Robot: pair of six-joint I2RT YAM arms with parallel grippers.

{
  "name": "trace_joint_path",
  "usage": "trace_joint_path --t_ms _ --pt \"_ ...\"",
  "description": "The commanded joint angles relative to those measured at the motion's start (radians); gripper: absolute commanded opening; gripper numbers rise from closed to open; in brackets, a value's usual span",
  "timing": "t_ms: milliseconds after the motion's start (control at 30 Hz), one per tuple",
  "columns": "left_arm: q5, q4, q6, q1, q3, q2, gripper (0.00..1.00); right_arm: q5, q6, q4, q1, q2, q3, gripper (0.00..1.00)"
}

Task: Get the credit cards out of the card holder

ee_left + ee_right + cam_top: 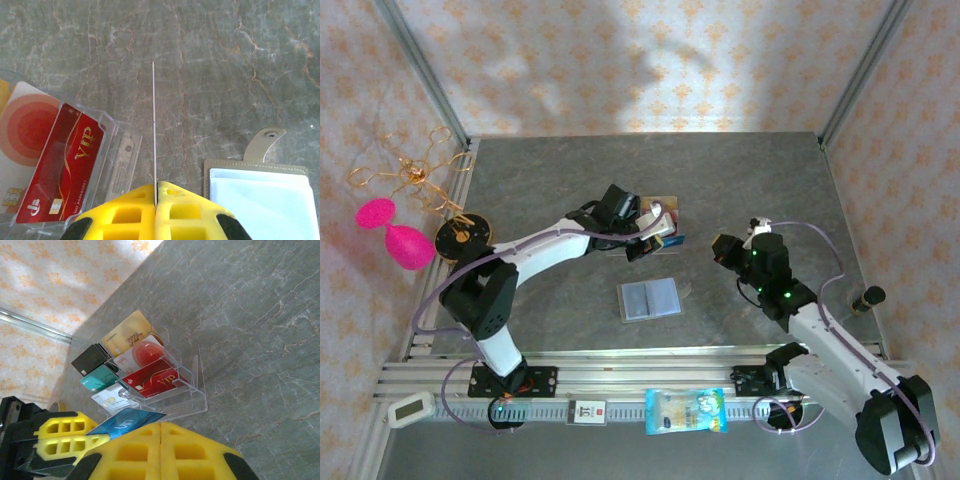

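the left jaws were clamped on a blue card, holding it by one end right at the front of the clear tray. whether the card touched the tray, i couldn't tell. other cards stood in the tray's stepped rows: gold, black, teal, red-and-white, red and pale. the holder lay open and flat on the tabletop, pale pockets up, a little apart from the tray on the side nearer the arms' bases. the right jaws were pressed together on nothing, off to the tray's right.
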Motion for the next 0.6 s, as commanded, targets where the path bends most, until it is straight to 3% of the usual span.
trace_joint_path --t_ms 0,567 --pt "-0.034 -0.044 0.055 0.011 0.065 0.041 0.00 -0.011 -0.021 0.049 -0.009 0.011 -0.004 0.06" --pt "-0.046 -0.169 0.113 0.050 0.186 0.163 0.00 -0.025 -0.029 0.063 -0.018 0.033 0.001 0.05"
